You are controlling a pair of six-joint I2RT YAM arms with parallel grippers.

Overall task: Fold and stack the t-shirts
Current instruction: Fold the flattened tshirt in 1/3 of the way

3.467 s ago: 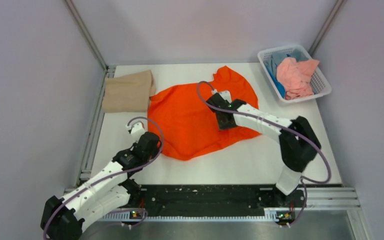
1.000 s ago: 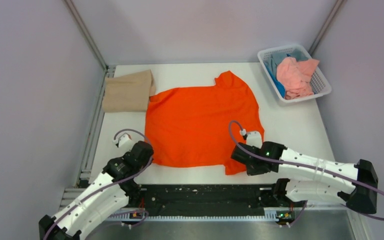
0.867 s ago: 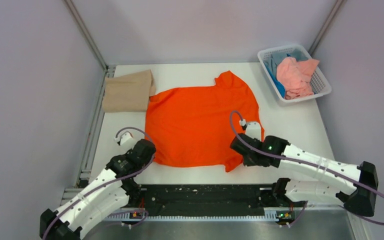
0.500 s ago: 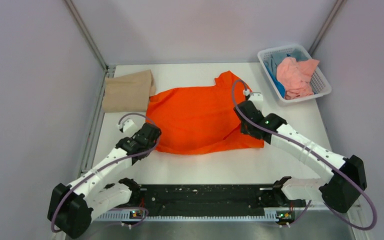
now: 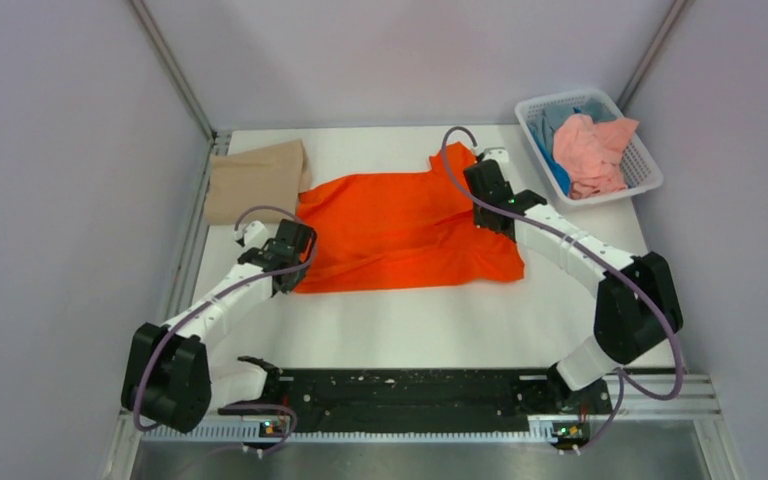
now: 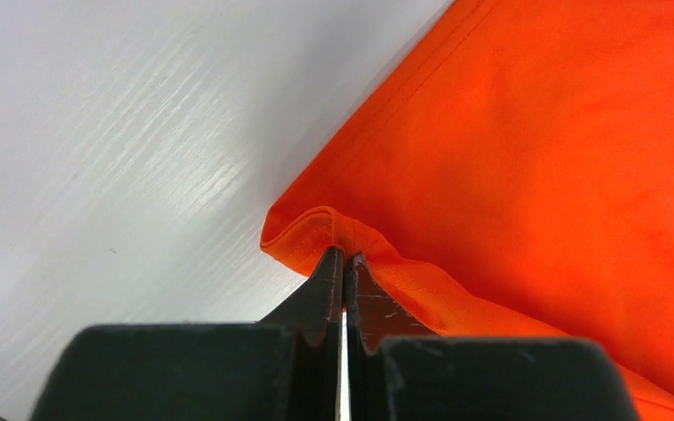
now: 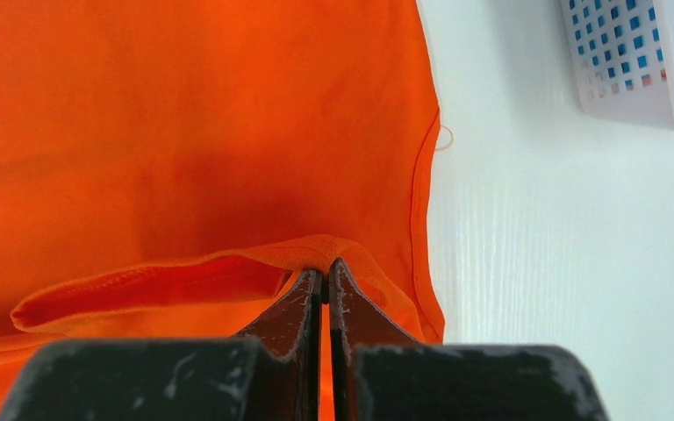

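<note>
Indoors — lilac walls (image 5: pixel 390 60), white table (image 5: pixel 410 320), t-shirt (image 5: pixel 400 230)

Orange t-shirt (image 5: pixel 400 228), near hem doubled over

Bright orange cloth t-shirt (image 5: pixel 400 235) lying flat mid-table on white tabletop (image 5: pixel 440 320). Left gripper (image 5: pixel 295 262) at its near-left corner. Right gripper (image 5: pixel 487 205) on its right side, below far sleeve. Folded tan-beige cloth shirt (image 5: pixel 255 180) touching its far-left edge. White plastic lattice basket (image 5: pixel 650 172) far right, holding crumpled salmon-pink shirt (image 5: pixel 590 150) over blue cloth (image 5: pixel 560 172).

orange tee (image 5: pixel 400 235), tan tee (image 5: pixel 255 182), pink tee (image 5: pixel 590 150), wht basket (image 5: pixel 643 158)
</note>
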